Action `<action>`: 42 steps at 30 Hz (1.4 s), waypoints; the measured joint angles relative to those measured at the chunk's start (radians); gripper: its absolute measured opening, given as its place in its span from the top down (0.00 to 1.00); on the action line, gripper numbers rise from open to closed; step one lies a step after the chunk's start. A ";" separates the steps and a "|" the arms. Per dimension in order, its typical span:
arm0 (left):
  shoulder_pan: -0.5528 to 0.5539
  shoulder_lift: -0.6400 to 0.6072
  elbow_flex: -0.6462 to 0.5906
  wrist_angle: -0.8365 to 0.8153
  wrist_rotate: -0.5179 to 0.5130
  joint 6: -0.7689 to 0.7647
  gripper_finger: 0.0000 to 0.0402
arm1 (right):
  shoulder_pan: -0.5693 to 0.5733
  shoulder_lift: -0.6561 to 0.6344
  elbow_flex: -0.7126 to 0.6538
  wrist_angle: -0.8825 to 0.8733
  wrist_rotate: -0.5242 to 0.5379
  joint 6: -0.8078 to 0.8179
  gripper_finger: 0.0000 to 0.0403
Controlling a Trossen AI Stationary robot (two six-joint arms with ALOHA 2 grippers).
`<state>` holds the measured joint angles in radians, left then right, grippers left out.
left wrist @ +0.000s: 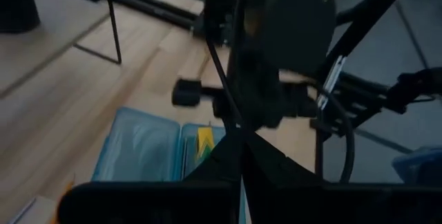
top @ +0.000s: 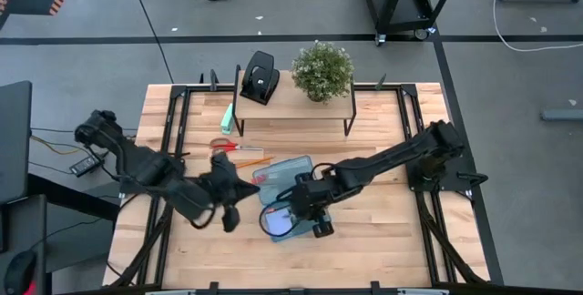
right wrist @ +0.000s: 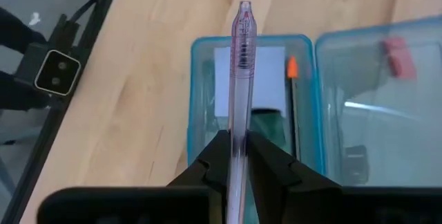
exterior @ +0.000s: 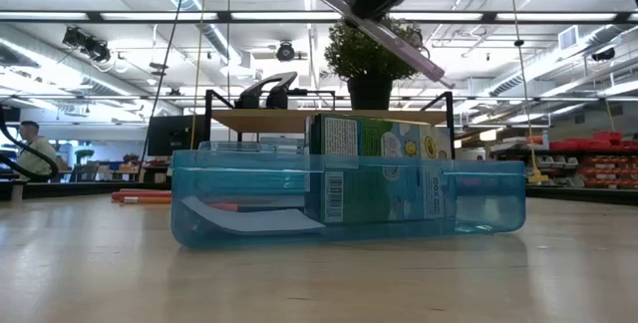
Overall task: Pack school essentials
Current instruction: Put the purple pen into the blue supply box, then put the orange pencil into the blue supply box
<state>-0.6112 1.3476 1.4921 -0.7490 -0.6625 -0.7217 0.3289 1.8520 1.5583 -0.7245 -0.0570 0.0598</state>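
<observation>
I am holding the pink-purple pen (right wrist: 242, 79) in the right gripper (right wrist: 235, 156), its fingers clamped on the barrel, the pen slanting down across the upper middle of the low view. In the high view this gripper is hanging over the open blue pencil case (top: 290, 175) at centre frame, just right of the middle of the table (top: 401, 240). Inside the case I am seeing the yellow-green crayon box (exterior: 377, 178) standing upright, a pale blue note pad (exterior: 261, 221) lying flat at lower left, and an orange pencil (right wrist: 292, 68) beside it. The case's clear lid (right wrist: 376, 92) is lying open alongside.

The left gripper (top: 229, 219) is moving with fingers together and nothing between them, lower left of centre in the high view, just beside the case. Red-handled scissors (top: 221, 146) are lying on the table left of centre, apart from the case. Toward the top of the frame, a black hole punch (top: 260, 76) and a potted plant (top: 322, 69) are sitting on the raised shelf (top: 291, 106).
</observation>
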 joint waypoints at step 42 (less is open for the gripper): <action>0.342 -0.055 0.001 -0.376 0.373 -0.050 0.71 | -0.027 0.072 0.325 -0.330 0.025 0.245 0.66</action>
<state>-0.2688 1.2926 1.4929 -1.1246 -0.2897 -0.7719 0.3019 1.9240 1.8838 -1.0543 -0.0322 0.3049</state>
